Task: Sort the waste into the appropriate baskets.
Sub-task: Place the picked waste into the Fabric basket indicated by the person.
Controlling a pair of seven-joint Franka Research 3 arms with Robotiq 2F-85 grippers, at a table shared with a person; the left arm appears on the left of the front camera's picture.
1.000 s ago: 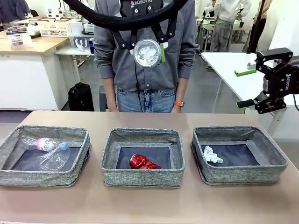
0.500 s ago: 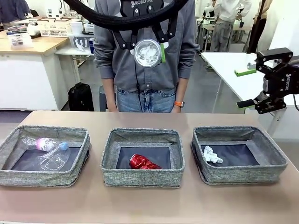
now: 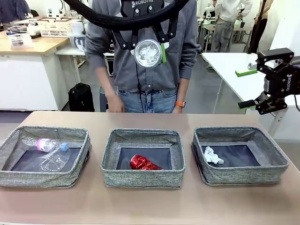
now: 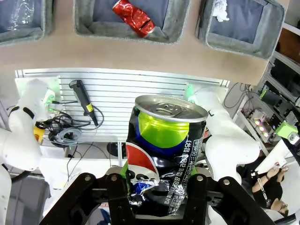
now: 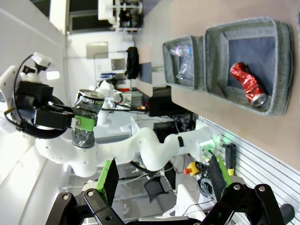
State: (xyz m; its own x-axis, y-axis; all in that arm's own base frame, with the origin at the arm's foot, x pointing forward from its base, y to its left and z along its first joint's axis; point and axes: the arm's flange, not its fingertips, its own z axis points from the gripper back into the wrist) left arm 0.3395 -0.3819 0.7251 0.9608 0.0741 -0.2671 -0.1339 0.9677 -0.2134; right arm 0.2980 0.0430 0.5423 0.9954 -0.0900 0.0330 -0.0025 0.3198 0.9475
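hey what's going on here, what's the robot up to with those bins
The robot is sorting waste into three grey bins. Its left gripper holds a dark printed can high above the table, short of the middle bin, where a crushed red can already lies. The left bin holds two clear plastic bottles; the right bin holds a paper wad. The right gripper hangs open and empty off to the side. A person stands at the far edge.
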